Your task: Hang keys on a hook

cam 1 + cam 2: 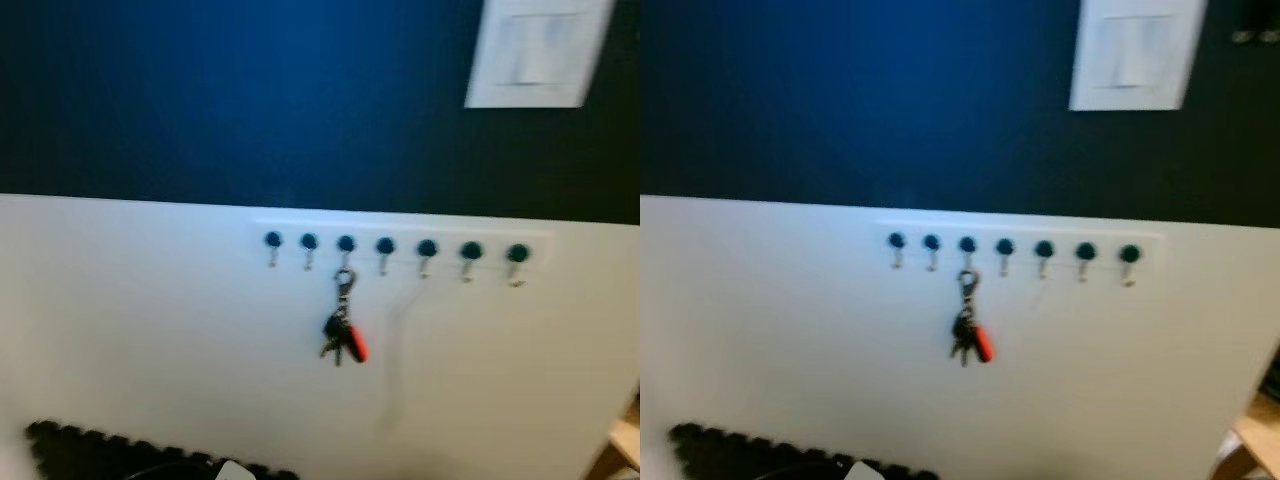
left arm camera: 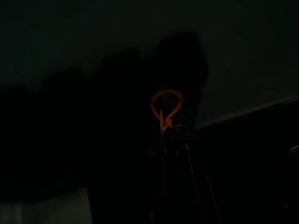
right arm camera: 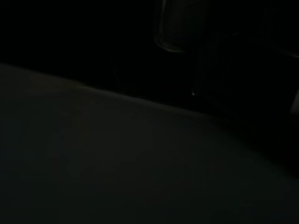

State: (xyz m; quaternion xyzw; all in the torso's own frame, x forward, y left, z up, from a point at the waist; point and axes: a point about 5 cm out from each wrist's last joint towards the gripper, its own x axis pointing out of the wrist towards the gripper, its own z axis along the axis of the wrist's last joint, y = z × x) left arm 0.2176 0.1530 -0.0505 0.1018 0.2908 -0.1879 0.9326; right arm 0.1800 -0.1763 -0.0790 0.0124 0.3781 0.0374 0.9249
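A bunch of keys (image 1: 343, 338) with a red tag and a silver clip hangs from the third hook (image 1: 345, 247) from the left on a white hook rail (image 1: 400, 232). The rail carries several dark-knobbed hooks and is fixed to the white lower half of the wall; the keys (image 1: 968, 336) hang free below it. The left wrist view is very dark: a thin orange loop (image 2: 166, 106) stands out against black shapes. The right wrist view is almost black, with a dim pale surface (image 3: 117, 163).
The upper wall is dark blue, with a white switch plate (image 1: 1135, 52) at the upper right. Black foam mat pieces (image 1: 110, 452) lie at the lower left. A wooden edge (image 1: 622, 450) shows at the lower right.
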